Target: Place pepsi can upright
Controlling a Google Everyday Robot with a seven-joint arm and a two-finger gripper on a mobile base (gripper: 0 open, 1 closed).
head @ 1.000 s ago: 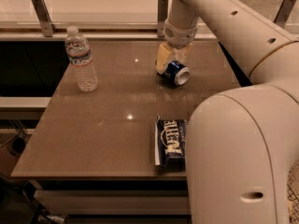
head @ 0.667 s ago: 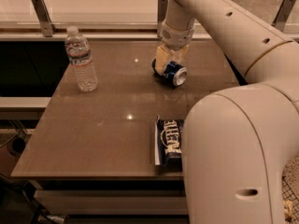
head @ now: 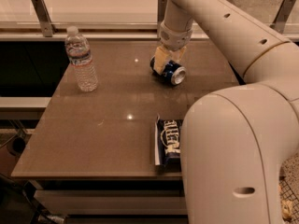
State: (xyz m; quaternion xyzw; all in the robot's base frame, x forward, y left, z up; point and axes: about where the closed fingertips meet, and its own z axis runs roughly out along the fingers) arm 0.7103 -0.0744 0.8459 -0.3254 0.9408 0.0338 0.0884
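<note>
The pepsi can [head: 174, 73] is dark blue and lies on its side at the back middle of the brown table [head: 107, 125], its silver end facing front right. My gripper [head: 163, 63] comes down from the white arm onto the can's rear half. Its yellowish fingers [head: 160, 59] are closed around the can's body. The can still rests low on the table and is tilted, not upright.
A clear plastic water bottle [head: 81, 59] stands upright at the back left. A dark-blue chip bag [head: 169, 141] lies flat near the front edge, partly hidden by my white arm [head: 233, 143]. A rail and ledge run behind the table.
My gripper and the can have shifted slightly to the left together. The bottle and the chip bag have not moved.
</note>
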